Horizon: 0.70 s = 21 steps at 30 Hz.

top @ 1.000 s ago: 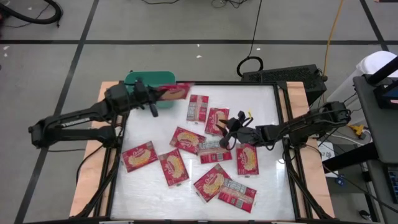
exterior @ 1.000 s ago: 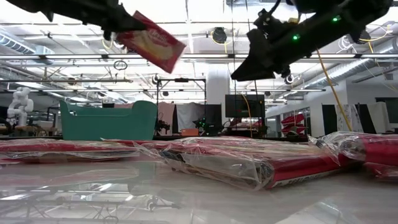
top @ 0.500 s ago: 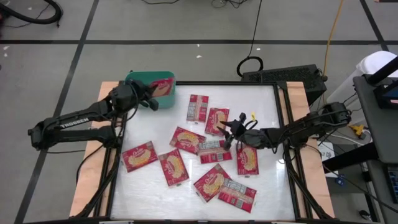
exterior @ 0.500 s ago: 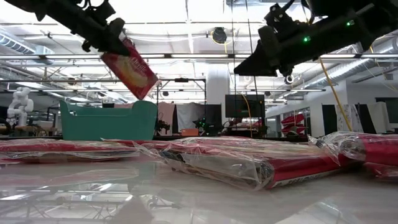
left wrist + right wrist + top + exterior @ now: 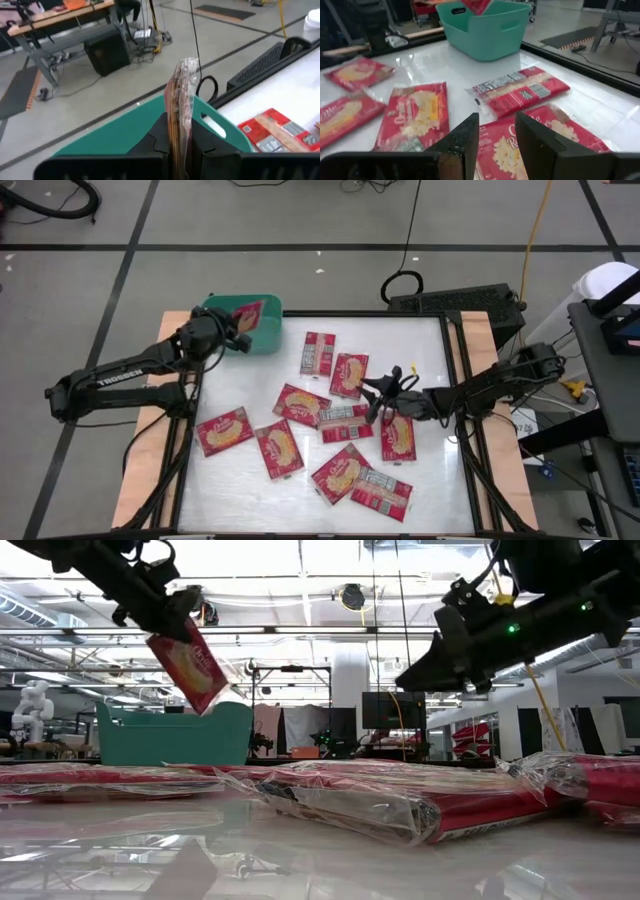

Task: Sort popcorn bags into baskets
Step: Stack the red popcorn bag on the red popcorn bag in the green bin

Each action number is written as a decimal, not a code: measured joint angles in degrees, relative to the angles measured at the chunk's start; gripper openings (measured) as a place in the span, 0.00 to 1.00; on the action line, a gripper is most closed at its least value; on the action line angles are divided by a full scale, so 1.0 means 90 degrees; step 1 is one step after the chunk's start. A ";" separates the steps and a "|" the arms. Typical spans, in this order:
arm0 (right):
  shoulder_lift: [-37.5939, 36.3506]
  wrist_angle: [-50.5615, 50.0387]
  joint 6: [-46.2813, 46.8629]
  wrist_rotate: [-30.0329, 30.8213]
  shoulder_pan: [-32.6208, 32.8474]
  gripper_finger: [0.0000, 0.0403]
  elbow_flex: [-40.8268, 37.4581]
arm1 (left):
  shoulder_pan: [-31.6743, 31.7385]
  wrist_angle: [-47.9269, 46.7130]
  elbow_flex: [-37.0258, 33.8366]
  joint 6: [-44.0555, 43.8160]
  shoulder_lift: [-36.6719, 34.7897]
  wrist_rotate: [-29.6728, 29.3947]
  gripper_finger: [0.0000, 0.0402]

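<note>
One flat red plastic popcorn bag [image 5: 246, 313] hung edge-down, pinched in the left gripper [image 5: 232, 328], directly above the teal-green plastic basket [image 5: 262, 332]; the right gripper [image 5: 385, 402] hovered spread, empty.

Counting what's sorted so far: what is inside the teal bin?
Nothing visible inside the teal-green plastic bin; the left pincer holds a flat red popcorn packet above it, hiding part of the floor.

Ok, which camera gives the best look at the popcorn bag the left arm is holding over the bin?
The low view: the held bag hangs from the left pincer above the teal bin. The left wrist view shows it edge-on, the high view only partly, and the right wrist view just its lower corner.
</note>
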 joint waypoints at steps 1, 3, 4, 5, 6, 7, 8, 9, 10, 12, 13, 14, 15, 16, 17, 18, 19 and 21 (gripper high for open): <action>0.0000 0.0047 0.0044 0.0018 -0.0005 0.30 0.0000 | 0.0002 -0.0079 0.0000 -0.0088 0.0000 -0.0001 0.06; 0.0000 0.0175 0.0084 0.0016 -0.0002 0.30 0.0000 | 0.0039 -0.0162 0.0000 -0.0272 0.0010 0.0001 0.08; 0.0000 0.0286 0.0089 0.0018 -0.0002 0.30 0.0000 | 0.0069 -0.0164 0.0000 -0.0352 0.0010 0.0031 0.08; 0.0000 0.0406 0.0089 0.0018 -0.0002 0.30 0.0000 | 0.0109 -0.0149 0.0000 -0.0412 0.0011 0.0078 0.08; 0.0000 0.0505 0.0075 0.0019 -0.0002 0.30 0.0000 | 0.0183 -0.0125 0.0000 -0.0469 0.0032 0.0176 0.08; 0.0000 0.0598 0.0038 0.0023 -0.0002 0.30 0.0000 | 0.0270 -0.0073 0.0002 -0.0485 0.0066 0.0342 0.07; 0.0000 0.0689 -0.0031 0.0023 -0.0002 0.30 0.0000 | 0.0397 0.0009 0.0002 -0.0444 0.0105 0.0577 0.06; 0.0000 0.0773 -0.0085 0.0028 -0.0002 0.30 0.0000 | 0.0551 0.0137 0.0002 -0.0354 0.0150 0.0856 0.04; 0.0000 0.0827 -0.0127 0.0028 -0.0002 0.30 0.0000 | 0.0714 0.0305 0.0002 -0.0292 0.0188 0.1157 0.04; 0.0000 0.0849 -0.0260 0.0035 -0.0002 0.30 0.0000 | 0.1064 0.0559 0.0007 -0.0306 0.0295 0.1781 0.04; 0.0000 0.0845 -0.0308 0.0033 -0.0002 0.30 0.0000 | 0.1223 0.0559 0.0007 -0.0387 0.0355 0.2023 0.04; 0.0000 0.0847 -0.0363 0.0034 -0.0002 0.30 0.0000 | 0.1362 0.0498 0.0007 -0.0517 0.0427 0.2165 0.04; 0.0000 0.0849 -0.0407 0.0035 -0.0002 0.30 0.0000 | 0.1478 0.0407 0.0007 -0.0674 0.0502 0.2236 0.05; 0.0000 0.0841 -0.0456 0.0034 -0.0002 0.30 0.0000 | 0.1577 0.0302 0.0007 -0.0837 0.0578 0.2265 0.06; 0.0000 0.0826 -0.0522 0.0033 -0.0002 0.30 0.0000 | 0.1668 0.0211 0.0007 -0.1013 0.0668 0.2263 0.08; 0.0000 0.0821 -0.0573 0.0032 -0.0002 0.30 0.0000 | 0.1742 0.0166 0.0007 -0.1199 0.0771 0.2269 0.08; 0.0000 0.0822 -0.0619 0.0030 -0.0002 0.30 0.0000 | 0.1796 0.0150 0.0007 -0.1360 0.0895 0.2315 0.09; 0.0005 0.0946 -0.0649 0.0013 -0.0002 0.30 0.0000 | 0.1861 0.0175 0.0007 -0.1487 0.1165 0.2498 0.08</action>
